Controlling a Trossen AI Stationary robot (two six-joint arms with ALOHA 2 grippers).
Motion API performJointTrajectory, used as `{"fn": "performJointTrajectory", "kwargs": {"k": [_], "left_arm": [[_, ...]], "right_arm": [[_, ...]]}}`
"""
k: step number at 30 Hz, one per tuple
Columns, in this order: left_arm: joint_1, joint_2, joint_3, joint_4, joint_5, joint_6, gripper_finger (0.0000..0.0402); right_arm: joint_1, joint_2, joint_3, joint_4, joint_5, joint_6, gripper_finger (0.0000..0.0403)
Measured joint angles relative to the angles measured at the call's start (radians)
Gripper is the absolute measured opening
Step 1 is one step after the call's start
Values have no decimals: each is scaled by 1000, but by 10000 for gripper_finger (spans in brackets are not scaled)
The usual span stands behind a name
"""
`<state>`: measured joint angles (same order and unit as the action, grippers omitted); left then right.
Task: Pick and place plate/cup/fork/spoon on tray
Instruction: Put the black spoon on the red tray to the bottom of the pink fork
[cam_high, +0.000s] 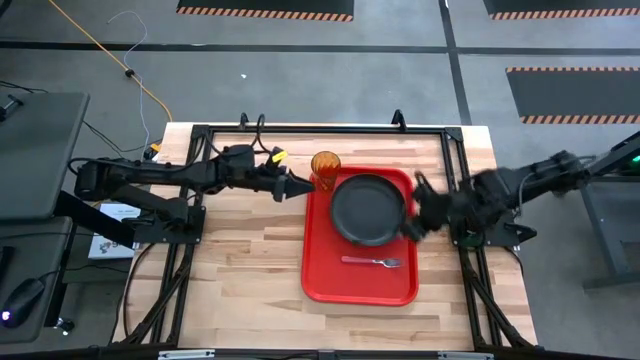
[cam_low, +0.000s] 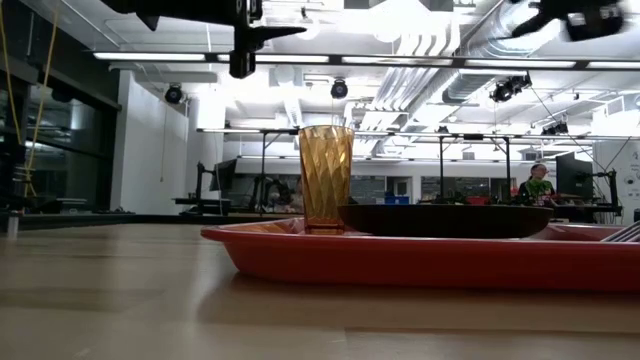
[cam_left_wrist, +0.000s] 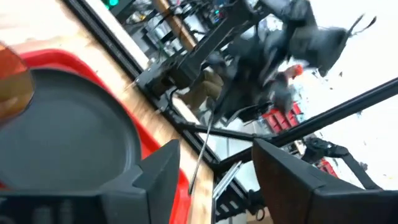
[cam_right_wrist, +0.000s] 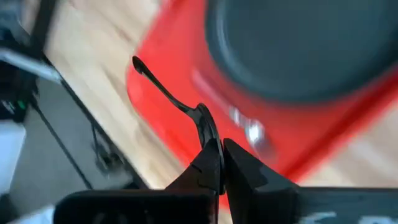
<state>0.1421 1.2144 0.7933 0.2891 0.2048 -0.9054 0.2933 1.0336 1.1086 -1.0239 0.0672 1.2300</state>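
Note:
The red tray (cam_high: 322, 270) lies mid-table. On it rest the dark plate (cam_high: 368, 208) toward the far end and the pink-handled fork (cam_high: 372, 262) toward the near end. The amber cup (cam_high: 325, 163) stands upright in the tray's far left corner. My left gripper (cam_high: 303, 187) hovers open just left of the cup, its fingers (cam_left_wrist: 158, 171) apart with nothing between them. My right gripper (cam_high: 413, 224) is by the plate's right rim, above the tray's right edge, shut on the spoon (cam_right_wrist: 177, 99). My right gripper pinches the spoon between its two fingertips at the spoon's broader end (cam_right_wrist: 208, 134). The fingers slant downward. The thin dark handle sticks out past the fingertips to its free end (cam_right_wrist: 135, 62), and the spoon is lifted clear above the tray's edge.
A black frame (cam_high: 300, 130) runs round the wooden table's far part and sides. Bare wood (cam_high: 240, 270) lies left of the tray and along the near edge. The low view shows the cup (cam_low: 326, 180) and plate (cam_low: 445, 220) on the tray, with a room beyond.

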Motion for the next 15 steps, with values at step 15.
{"fn": "performJointTrajectory", "kwargs": {"k": [15], "left_arm": [[15, 0, 0, 30, -4, -6, 211]], "right_arm": [[619, 184, -353, 533, 412, 869, 0]]}}
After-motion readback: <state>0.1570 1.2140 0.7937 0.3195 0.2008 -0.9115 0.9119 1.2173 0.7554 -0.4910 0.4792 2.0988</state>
